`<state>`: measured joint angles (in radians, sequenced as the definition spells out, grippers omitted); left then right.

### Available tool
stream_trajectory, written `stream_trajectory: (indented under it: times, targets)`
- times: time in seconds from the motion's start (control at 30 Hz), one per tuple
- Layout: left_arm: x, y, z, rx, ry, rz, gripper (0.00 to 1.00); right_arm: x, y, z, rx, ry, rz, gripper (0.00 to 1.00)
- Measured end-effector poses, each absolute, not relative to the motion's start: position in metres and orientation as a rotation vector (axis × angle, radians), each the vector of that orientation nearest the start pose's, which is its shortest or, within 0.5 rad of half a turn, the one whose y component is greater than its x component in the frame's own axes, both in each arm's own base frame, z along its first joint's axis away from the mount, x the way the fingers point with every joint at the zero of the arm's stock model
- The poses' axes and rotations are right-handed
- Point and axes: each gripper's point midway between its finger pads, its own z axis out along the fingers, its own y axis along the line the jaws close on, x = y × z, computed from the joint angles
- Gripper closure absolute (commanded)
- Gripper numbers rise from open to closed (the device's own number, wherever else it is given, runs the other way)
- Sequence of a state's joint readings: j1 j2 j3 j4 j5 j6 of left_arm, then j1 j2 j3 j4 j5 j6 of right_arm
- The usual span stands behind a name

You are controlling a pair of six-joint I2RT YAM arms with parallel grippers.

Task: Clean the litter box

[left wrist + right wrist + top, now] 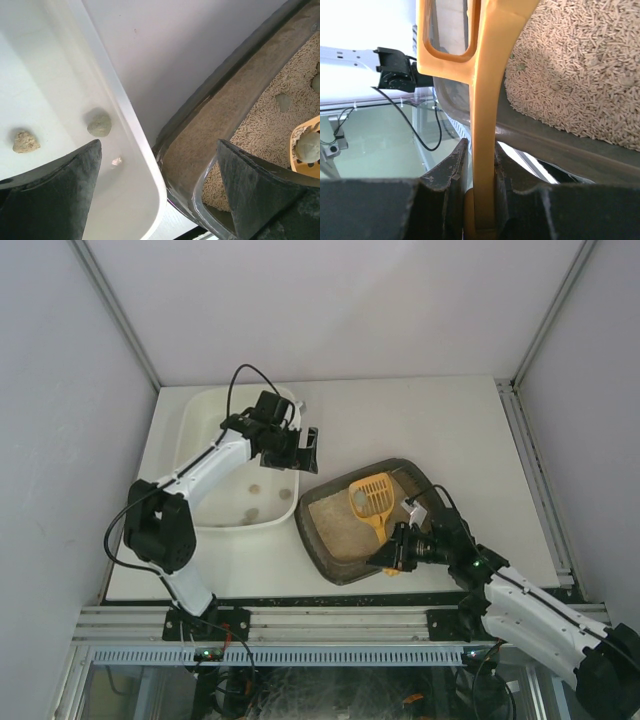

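Right pincer point(480, 161) was closed narrow on the handle of the yellow scoop point(372, 498), gripping low near the handle's end, probably so the slotted head could reach well out over the litter. The litter box point(335, 570) sat on the tabletop point(450, 420), right of centre, just beside the white tub point(205, 410). That spacing likely keeps the carry from box to tub short. The scoop head lay over the beige litter with one greenish clump point(309, 146) on it. Another lump point(283, 101) lay loose in the pellets. Three lumps point(99, 123) rested on the tub floor. The left pincer point(157, 145) hung wide open and empty above the tub's right rim, touching nothing.
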<state>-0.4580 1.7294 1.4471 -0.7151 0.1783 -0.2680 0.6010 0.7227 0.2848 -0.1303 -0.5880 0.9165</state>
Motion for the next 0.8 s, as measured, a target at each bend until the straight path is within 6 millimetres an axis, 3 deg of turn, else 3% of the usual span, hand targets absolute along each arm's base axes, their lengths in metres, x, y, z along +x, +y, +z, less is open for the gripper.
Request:
stream_trajectory:
  times: [0.27,0.47,0.63,0.8]
  targets:
    - [0.35,-0.219,0.139,0.317,2.586,-0.5,0.0,0.114,0.239,0.105,0.088,2.357,1.588,1.0]
    - [0.348,-0.218,0.141,0.349,2.564,-0.501,0.0,0.113,0.244,0.116,0.123,2.281,1.634,1.0]
    - [0.339,-0.221,0.142,0.555,2.537,-0.54,0.0,0.118,0.238,0.122,0.176,2.203,1.637,1.0]
    - [0.342,-0.226,0.164,0.76,2.464,-0.55,0.0,0.122,0.231,0.125,0.223,2.181,1.613,1.0]
